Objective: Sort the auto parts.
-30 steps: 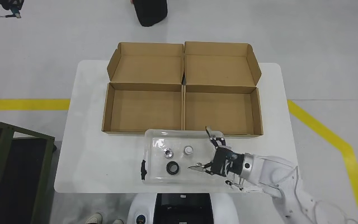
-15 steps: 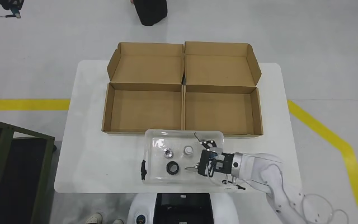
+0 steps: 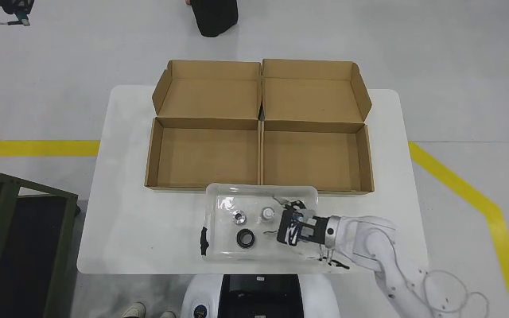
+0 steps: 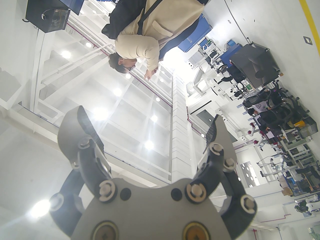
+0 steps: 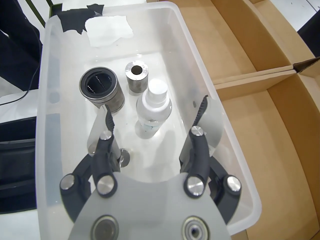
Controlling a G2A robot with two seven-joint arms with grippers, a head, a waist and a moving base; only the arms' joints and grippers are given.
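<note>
Moved right gripper [image 5: 156, 106] deeper into bin [image 5: 186, 51] toward bottle [image 5: 153, 101]; jaws wide, empty. Needed centring on bottle before closing.

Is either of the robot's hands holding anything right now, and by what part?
Nothing is held. The right hand is open over the clear bin, with a small bottle ahead of its fingers, untouched. The left hand is open and empty.

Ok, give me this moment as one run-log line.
right hand: open, in clear bin, facing white-capped bottle | left hand: open, holding nothing | also in bin: bearing, metal sleeve
</note>
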